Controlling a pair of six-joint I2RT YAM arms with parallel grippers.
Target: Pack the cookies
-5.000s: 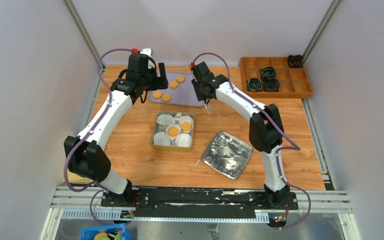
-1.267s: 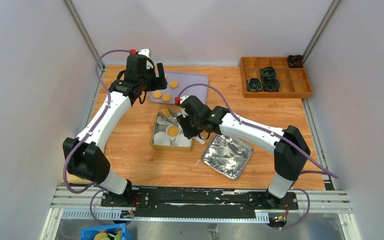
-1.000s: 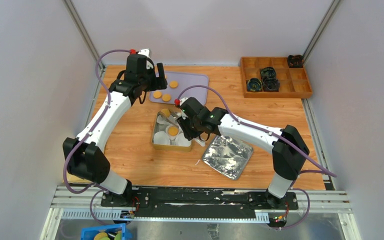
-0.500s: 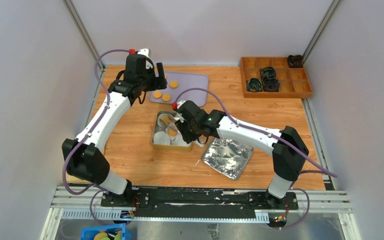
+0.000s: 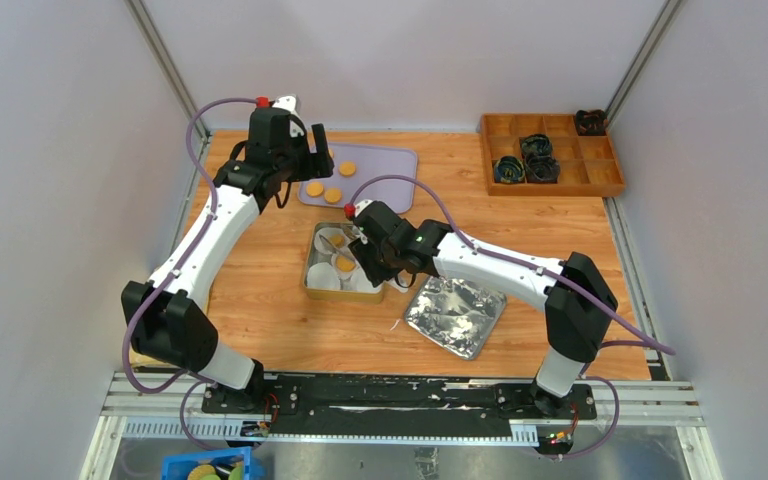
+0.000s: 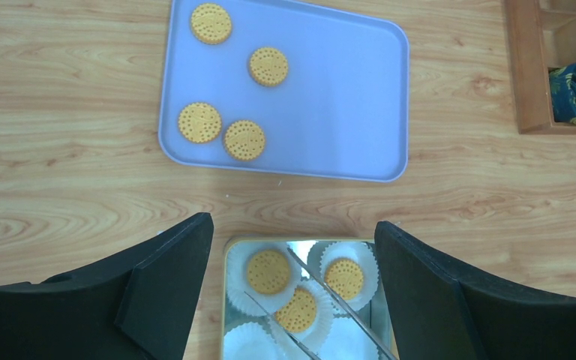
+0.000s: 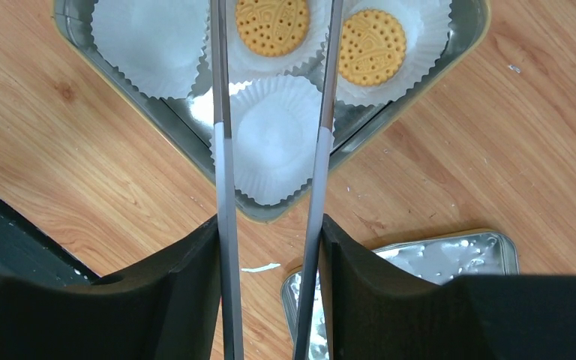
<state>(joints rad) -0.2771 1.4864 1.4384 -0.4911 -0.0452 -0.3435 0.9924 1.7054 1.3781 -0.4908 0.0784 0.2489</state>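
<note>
Four cookies [image 6: 244, 139] lie on the purple tray [image 6: 345, 90]; the top view shows three of them [image 5: 332, 195]. Three more cookies [image 6: 268, 271] sit in white paper liners in the metal tin [image 6: 226, 289], which is also in the top view [image 5: 307, 285]. My right gripper [image 7: 270, 240] holds metal tongs [image 7: 221, 112], whose arms are spread over a cookie in the tin [image 7: 273, 26]. Their tips are over the tin. It hovers over the tin [image 5: 368, 262]. My left gripper [image 6: 292, 232] is open and empty above the tray's near edge [image 5: 305, 160].
Empty white liners [image 7: 274, 139] fill the rest of the tin. The silver lid [image 5: 455, 310] lies right of the tin. A wooden divided box [image 5: 550, 150] with dark items stands at the back right. Grey walls enclose the table.
My right arm swung from the tray to the tin with a cookie in the tongs. That cookie now lies in the far-left liner. The left arm has barely moved.
</note>
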